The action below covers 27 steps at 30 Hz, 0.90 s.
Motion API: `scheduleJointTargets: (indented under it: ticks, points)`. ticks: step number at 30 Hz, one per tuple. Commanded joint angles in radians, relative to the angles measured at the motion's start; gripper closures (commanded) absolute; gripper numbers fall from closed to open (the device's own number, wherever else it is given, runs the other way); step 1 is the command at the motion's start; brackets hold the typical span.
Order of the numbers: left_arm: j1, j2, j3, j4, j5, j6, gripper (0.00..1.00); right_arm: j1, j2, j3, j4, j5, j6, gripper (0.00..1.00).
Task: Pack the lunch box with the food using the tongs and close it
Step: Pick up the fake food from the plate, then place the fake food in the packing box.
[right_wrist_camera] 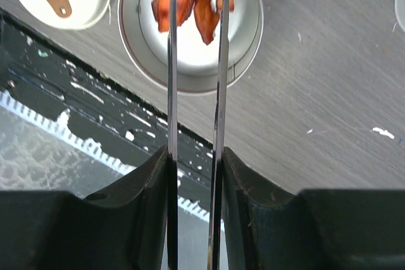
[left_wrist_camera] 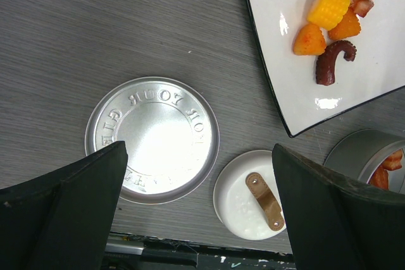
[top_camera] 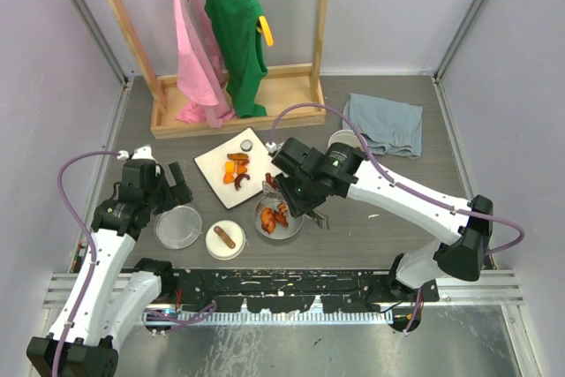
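Observation:
My right gripper (right_wrist_camera: 196,154) is shut on the slim silver tongs (right_wrist_camera: 171,61), one arm against each finger. The tong tips reach over a round steel tin (right_wrist_camera: 190,84) of the lunch box, which holds orange and dark red food pieces (right_wrist_camera: 204,14). In the top view the right gripper (top_camera: 297,196) hangs just above this tin (top_camera: 278,220). The flat steel plate (left_wrist_camera: 152,137) lies on the table below my open left gripper (left_wrist_camera: 197,156), whose fingers hold nothing. More food (left_wrist_camera: 329,11), orange, yellow and dark red, lies on the white square plate (left_wrist_camera: 297,93).
A small white round lid with a brown strap handle (left_wrist_camera: 264,200) sits between the steel plate and the tin. A white bowl (top_camera: 342,139) stands by a blue-grey cloth (top_camera: 385,124). A wooden rack (top_camera: 291,94) with pink and green garments fills the back.

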Motion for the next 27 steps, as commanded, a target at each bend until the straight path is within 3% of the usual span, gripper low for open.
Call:
scheduleJointTargets:
  ticks: [1, 27]
  points:
    - [0.004, -0.008, 0.002, 0.044, 0.009, 0.005, 0.02, 0.057, -0.036, 0.002, -0.078, 0.032, 0.049, 0.66]
    - [0.004, -0.007, 0.002, 0.046, 0.013, 0.005, 0.02, 0.144, -0.028, -0.106, -0.141, 0.042, 0.155, 0.64]
